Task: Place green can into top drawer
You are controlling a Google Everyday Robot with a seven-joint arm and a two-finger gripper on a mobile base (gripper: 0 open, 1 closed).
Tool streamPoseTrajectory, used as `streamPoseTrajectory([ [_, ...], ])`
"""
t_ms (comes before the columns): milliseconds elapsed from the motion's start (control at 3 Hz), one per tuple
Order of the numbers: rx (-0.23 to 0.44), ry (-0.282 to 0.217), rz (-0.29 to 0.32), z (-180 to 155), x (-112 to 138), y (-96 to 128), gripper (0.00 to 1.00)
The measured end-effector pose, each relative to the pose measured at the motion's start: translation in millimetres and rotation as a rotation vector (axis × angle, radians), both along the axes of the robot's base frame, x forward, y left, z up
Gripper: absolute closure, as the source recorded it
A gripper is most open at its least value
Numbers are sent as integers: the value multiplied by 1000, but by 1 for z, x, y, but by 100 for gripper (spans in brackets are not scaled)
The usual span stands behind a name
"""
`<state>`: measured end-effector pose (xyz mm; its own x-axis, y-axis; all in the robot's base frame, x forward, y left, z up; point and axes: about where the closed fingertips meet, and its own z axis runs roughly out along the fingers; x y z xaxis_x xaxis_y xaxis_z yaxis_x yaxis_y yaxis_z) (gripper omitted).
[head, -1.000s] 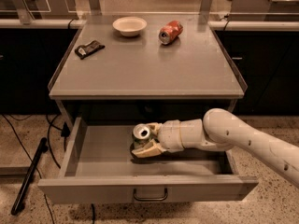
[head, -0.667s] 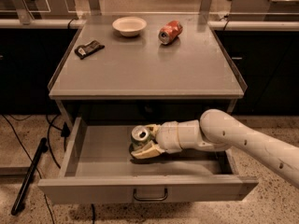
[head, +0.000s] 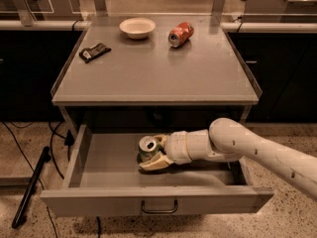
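Observation:
The top drawer [head: 153, 202] is pulled open below the grey table, its flat front panel carrying a small dark pull handle [head: 159, 207]. The green can [head: 147, 147] stands inside the drawer near the middle, silver top up, most of its body hidden by the fingers. My gripper [head: 154, 151] reaches in from the right and sits around the can, one pale finger [head: 156, 162] in front of it and one behind. The can looks to be low in the drawer, at or near the floor.
On the table top [head: 158, 73] lie an orange-red can [head: 180, 34] on its side, a white bowl [head: 137, 27] and a dark snack packet [head: 94, 52]. A black pole [head: 30, 187] and cables lie on the floor at left.

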<state>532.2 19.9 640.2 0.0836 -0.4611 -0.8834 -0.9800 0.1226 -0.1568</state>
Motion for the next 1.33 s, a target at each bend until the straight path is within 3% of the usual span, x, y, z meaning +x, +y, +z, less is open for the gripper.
streamPoseTrajectory([
  [667,33,25,-15,-12,3,-2,100],
  [1000,33,25,-15,-11,3,-2,84],
  [1333,33,25,-15,-11,3,-2,53],
])
